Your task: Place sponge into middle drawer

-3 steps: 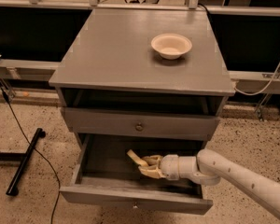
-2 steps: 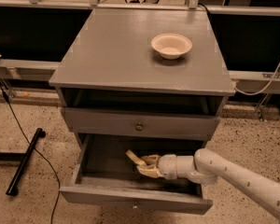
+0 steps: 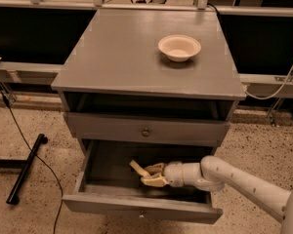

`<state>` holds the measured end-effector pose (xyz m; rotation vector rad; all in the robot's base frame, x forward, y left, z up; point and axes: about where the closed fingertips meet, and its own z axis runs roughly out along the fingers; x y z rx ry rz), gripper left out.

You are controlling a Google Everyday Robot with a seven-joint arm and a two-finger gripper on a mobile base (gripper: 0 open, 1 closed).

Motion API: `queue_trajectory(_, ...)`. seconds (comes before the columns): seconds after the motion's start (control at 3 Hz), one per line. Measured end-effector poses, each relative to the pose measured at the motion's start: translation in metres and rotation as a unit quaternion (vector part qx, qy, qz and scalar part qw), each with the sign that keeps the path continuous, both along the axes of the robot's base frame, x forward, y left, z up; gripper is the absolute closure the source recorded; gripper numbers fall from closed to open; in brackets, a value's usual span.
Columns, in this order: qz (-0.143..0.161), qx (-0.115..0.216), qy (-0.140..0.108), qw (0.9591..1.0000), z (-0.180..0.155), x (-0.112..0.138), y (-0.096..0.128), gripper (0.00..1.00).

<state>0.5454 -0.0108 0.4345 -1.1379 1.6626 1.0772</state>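
Note:
The middle drawer (image 3: 136, 204) is pulled out, and its dark floor is visible. My gripper (image 3: 151, 175) reaches into it from the right, low over the floor near the middle. Its cream fingers (image 3: 155, 181) are partly open at the pale yellow sponge (image 3: 137, 168). The sponge sticks out up and to the left of the fingertips, tilted, and I cannot tell if it touches the floor. My white arm (image 3: 234, 179) crosses the drawer's right front corner.
A round white bowl (image 3: 179, 47) sits on the grey cabinet top (image 3: 117, 57). The upper drawer front with a metal knob (image 3: 145, 132) is closed above the gripper. A black stand leg (image 3: 24, 167) and cable lie on the floor at left.
The gripper has partly opened. The gripper and sponge have stayed in the same spot inside the drawer, with at most a slight shift to the left.

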Motion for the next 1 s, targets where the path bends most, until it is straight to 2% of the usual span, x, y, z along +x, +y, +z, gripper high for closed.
queue_trajectory(0.33,0.0,0.0,0.001,1.0,-0.0006,0.0,-0.0003,0.65)
queue_trajectory(0.67,-0.002,0.001,0.006,1.0,-0.0033,-0.001,-0.0033,0.49)
queue_trajectory(1.0,-0.003,0.001,0.009,1.0,-0.0052,-0.0015,-0.0056,0.41)
